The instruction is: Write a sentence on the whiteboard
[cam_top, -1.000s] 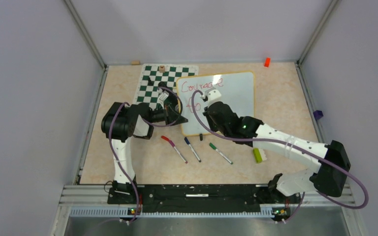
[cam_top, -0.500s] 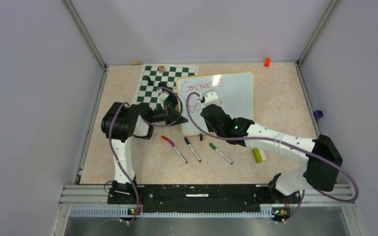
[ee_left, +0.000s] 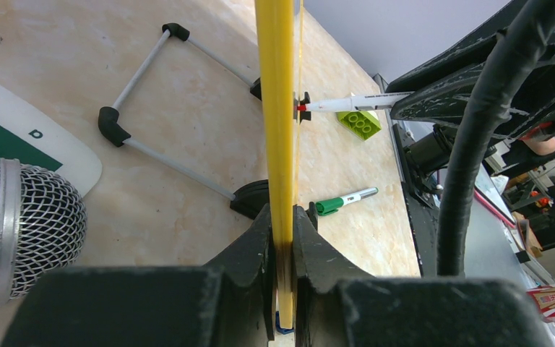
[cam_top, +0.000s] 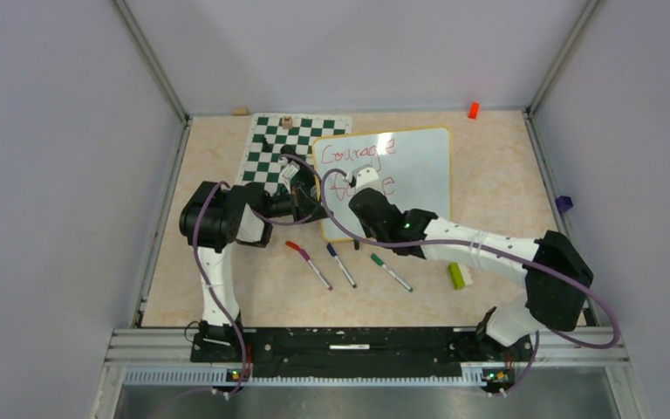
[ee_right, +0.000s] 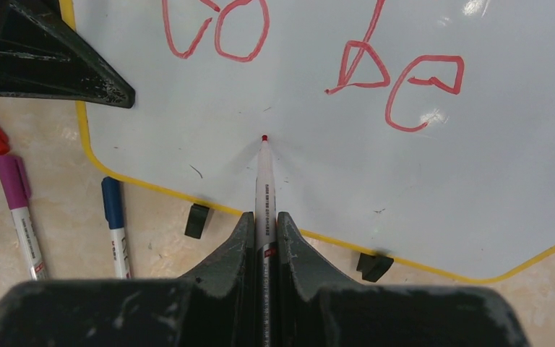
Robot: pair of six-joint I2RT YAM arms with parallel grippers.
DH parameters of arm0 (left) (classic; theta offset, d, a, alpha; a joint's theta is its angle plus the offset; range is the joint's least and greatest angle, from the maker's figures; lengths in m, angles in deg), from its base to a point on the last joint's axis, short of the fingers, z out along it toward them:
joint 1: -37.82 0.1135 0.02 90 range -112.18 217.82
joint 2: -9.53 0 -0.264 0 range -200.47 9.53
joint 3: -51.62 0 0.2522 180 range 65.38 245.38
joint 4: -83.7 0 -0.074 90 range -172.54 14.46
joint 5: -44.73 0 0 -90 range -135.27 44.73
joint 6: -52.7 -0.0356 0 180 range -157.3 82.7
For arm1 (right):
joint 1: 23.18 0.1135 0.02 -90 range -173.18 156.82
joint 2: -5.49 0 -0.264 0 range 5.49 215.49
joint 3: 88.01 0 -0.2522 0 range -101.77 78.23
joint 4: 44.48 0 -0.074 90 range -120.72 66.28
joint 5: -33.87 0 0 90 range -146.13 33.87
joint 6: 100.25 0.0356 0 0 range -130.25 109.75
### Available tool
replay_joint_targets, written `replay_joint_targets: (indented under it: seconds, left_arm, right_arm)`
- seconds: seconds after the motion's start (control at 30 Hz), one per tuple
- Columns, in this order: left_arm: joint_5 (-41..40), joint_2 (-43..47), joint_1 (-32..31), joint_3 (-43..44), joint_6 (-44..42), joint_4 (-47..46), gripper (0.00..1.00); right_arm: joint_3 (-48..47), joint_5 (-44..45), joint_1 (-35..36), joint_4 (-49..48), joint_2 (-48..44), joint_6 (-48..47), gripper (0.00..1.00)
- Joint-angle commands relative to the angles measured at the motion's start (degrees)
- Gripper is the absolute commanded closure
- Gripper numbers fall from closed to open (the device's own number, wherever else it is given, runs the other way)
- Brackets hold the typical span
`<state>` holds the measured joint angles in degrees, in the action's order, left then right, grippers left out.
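Note:
The whiteboard (cam_top: pixel 419 166), white with a yellow rim, stands tilted at mid table. My left gripper (cam_top: pixel 318 209) is shut on its left rim (ee_left: pixel 274 108), jaws (ee_left: pixel 282 213) tight on the yellow edge. My right gripper (cam_top: pixel 358 188) is shut on a red marker (ee_right: pixel 264 181). Its tip (ee_right: pixel 264 137) sits at the board's surface (ee_right: pixel 332 173) near the lower left corner, below the writing. The sentence shows in red as "Courage" (cam_top: pixel 362 150) on top, with "to" (ee_right: pixel 217 29) and "be" (ee_right: pixel 397 79) under it. Two black clips (ee_right: pixel 197 220) sit on the near edge.
Purple (ee_right: pixel 18 210), blue (ee_right: pixel 115 224) and green (cam_top: pixel 391 271) markers lie in front of the board. A green brick (cam_top: pixel 457 276) is beside my right arm. The chessboard mat (cam_top: pixel 266 153) lies behind left. The board's wire stand (ee_left: pixel 159 155) rests on the table.
My right gripper has moved down with the marker. The "be" on the second line now shows. My left gripper has not moved.

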<state>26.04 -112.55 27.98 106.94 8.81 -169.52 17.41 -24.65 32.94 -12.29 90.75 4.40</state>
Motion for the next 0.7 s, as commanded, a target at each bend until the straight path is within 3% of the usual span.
replay_joint_targets:
  seconds: [0.0, 0.67]
  left_arm:
    - [1.2, 1.4, 0.18, -0.13, -2.72, -5.77, 0.99]
    - [1.14, 1.49, 0.18, -0.24, -2.74, -5.74, 0.99]
  right_arm:
    - [-3.05, 1.66, 0.37, -1.47, 1.57, -0.08, 1.0]
    - [-0.49, 2.3, -0.46, 3.27, 0.76, 3.03, 1.0]
